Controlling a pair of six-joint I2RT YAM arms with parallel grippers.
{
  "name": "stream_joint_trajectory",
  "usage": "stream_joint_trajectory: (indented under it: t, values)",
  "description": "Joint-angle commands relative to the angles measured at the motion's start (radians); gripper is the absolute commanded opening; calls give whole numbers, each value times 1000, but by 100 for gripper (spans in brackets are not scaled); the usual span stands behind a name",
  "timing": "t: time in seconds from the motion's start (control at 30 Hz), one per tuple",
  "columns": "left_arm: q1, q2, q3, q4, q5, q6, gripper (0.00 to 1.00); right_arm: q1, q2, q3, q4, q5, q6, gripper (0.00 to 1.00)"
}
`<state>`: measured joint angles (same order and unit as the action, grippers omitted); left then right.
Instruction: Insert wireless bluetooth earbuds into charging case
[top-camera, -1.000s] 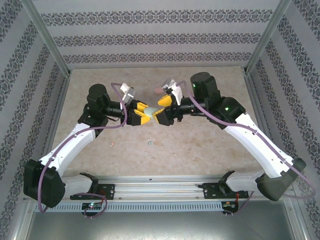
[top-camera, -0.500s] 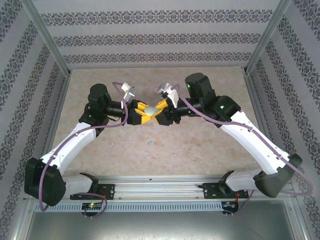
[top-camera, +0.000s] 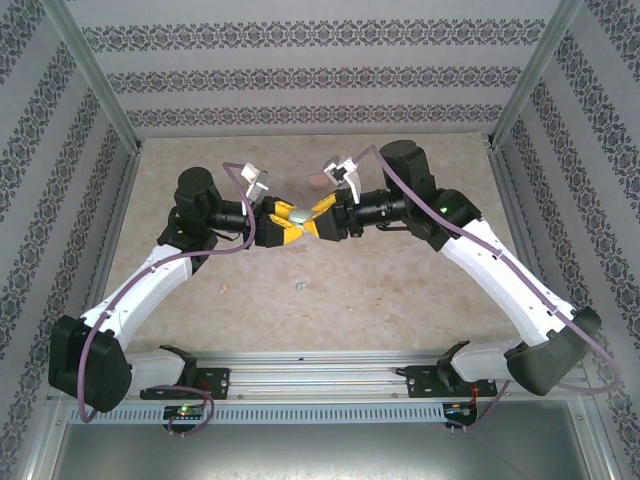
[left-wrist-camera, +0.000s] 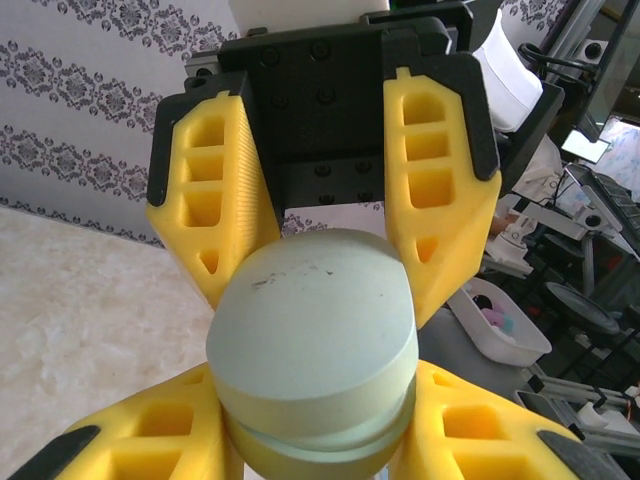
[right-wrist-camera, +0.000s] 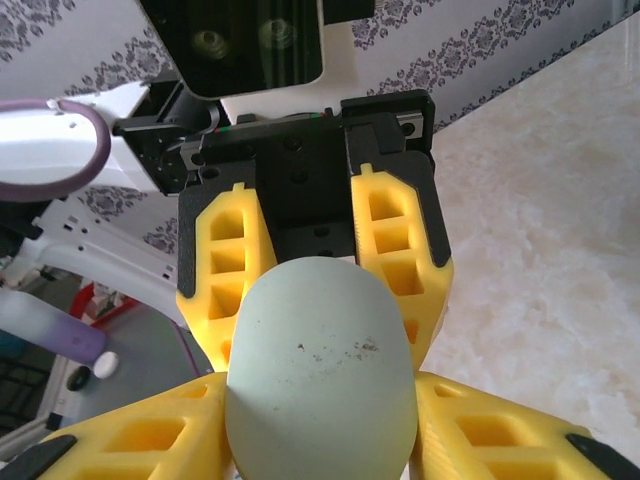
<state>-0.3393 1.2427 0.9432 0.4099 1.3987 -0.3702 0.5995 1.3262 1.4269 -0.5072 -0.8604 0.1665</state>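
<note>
**Charging case** (top-camera: 300, 214): mint green, oval and smooth. The left wrist view shows a lid seam and the shell has a few dark scuffs. It is held in the air over the middle of the table (top-camera: 400, 290), gripped from two sides at once.

**Left tool** (top-camera: 287, 227): comes in from 9 o'clock of the case. Its yellow fingers (left-wrist-camera: 140, 435) press against opposite flanks of the shell, pinching it.

**Right tool** (top-camera: 314, 222): comes in from 3 o'clock and meets the left tool tip to tip. Its yellow fingers (right-wrist-camera: 500, 430) sit one on each flank of the same case, touching the shell and clamped on it.

**Earbud** (top-camera: 300, 287): a tiny mint green bud lying loose on the table at 6 o'clock of the held case, well apart from both tools. It is too small to tell which way it lies.

**Pale speck** (top-camera: 222, 290): on the table at 8 o'clock of the case, near the left forearm. It is too small to identify.

**Pinkish rounded object** (top-camera: 317, 181): on the table at 12 o'clock of the case, just beside the right wrist; I cannot tell what it is
</note>
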Motion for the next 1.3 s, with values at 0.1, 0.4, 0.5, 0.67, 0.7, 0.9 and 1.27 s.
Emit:
stream_joint_trajectory:
  t: [0.1,0.4,0.5,0.67,0.7,0.9,1.27]
  values:
    - [-5,-22,-3,44,33,59,15,-33,17,-13,116,36,119,49]
    - [6,-52,-31,33,0,104,15,-46,20,-33,144,92,175,56]
    - [8,-58,-42,30,-17,122,15,-46,24,-33,145,96,186,57]
    - [15,-64,-54,10,-47,162,15,-44,19,-33,153,110,211,61]
    - [17,-63,-58,10,-54,168,15,-44,16,-33,155,115,220,61]
    - [23,-73,-81,3,-103,194,15,-43,7,-33,153,128,236,64]
    - [31,-83,-84,-104,-161,239,15,-31,1,-26,124,184,252,65]
